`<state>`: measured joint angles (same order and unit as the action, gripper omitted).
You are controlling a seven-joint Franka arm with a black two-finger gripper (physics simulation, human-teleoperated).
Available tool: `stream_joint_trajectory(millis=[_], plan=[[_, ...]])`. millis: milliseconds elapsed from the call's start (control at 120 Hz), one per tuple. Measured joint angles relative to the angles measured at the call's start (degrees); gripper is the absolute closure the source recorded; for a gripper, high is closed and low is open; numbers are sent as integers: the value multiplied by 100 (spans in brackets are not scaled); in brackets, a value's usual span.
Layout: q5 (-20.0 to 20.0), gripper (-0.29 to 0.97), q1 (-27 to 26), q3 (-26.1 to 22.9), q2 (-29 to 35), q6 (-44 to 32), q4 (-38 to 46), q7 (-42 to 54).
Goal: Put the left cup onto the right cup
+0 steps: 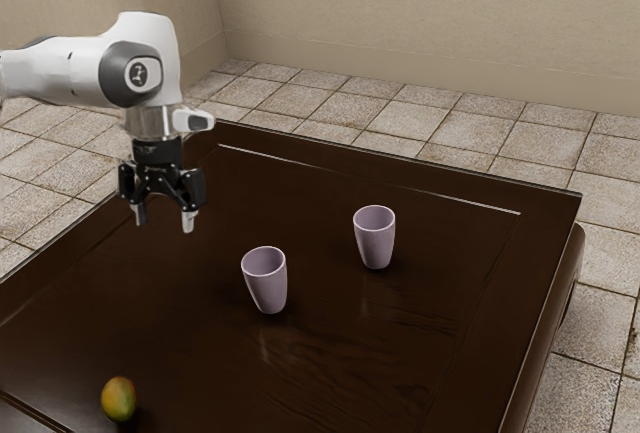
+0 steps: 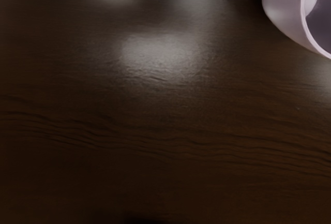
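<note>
The left cup (image 1: 265,278) is seen standing upright on the dark table (image 1: 420,353), mouth up, its long axis vertical; the right cup (image 1: 374,236), of the same pale lilac, is set upright near it, toward the exterior view's right and a little farther back, the two apart and not touching. From the gripper (image 1: 164,220) the left cup lies toward the exterior view's right and lower; it is the nearer of the two cups, so a sideways reach and a descent are judged to be needed before any grasp. In the wrist view what is judged to be the left cup (image 2: 289,12) is caught off to one side of the hand rather than beneath it. The gripper is held above the table, fingers pointed down and spread wide, nothing between them; the arm (image 1: 70,68) is brought in from the exterior view's left, its wrist bent downward. A small fruit (image 1: 118,398) is seen lying well apart, near the table's front edge.
</note>
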<state>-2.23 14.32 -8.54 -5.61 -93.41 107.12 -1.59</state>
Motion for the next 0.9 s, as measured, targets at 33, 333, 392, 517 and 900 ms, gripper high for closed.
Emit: stream_joint_trajectory(millis=[33, 333, 392, 517, 900], plan=[[-1, 0, -4, 1, -6, -221, 215, 0], [-28, 0, -497, -43, -268, -1973, 953, -128], [-35, 0, -559, -66, -286, -2147, 958, -179], [-48, 0, -634, -133, -300, -2408, 944, -276], [-49, 0, -578, -280, -629, -3043, 951, -529]])
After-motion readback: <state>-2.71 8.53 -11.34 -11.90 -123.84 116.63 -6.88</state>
